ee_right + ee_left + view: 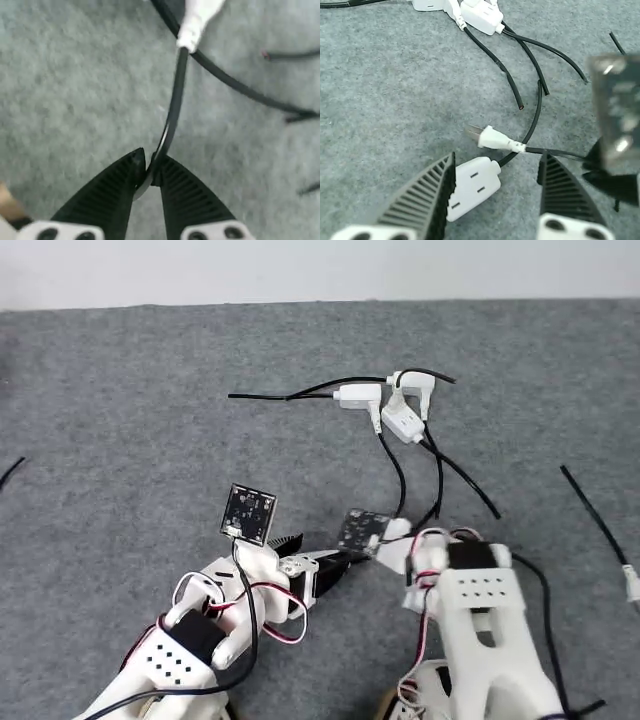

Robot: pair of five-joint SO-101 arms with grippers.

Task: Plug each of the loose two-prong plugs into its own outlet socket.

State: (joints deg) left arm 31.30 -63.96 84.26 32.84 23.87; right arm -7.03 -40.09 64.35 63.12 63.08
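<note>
A loose white two-prong plug (490, 138) is held just over the grey carpet, its black cord (536, 112) curving away. Right beside it sits a white outlet socket (470, 192), slots facing up. My left gripper (497, 160) hovers open just over them, the socket against one finger and the plug a little beyond the fingertips. My right gripper (151, 162) is shut on the plug's black cord (175, 95), a short way behind the white plug body (200, 15). In the high view the left gripper (335, 562) points toward the right arm's wrist (470, 570).
Farther out lies a cluster of white plugs and sockets (385, 400) with black cords trailing toward the arms. A separate black cable (595, 515) with a white end (632, 585) runs along the right edge. The right arm's camera board (615, 115) stands close beside the left gripper.
</note>
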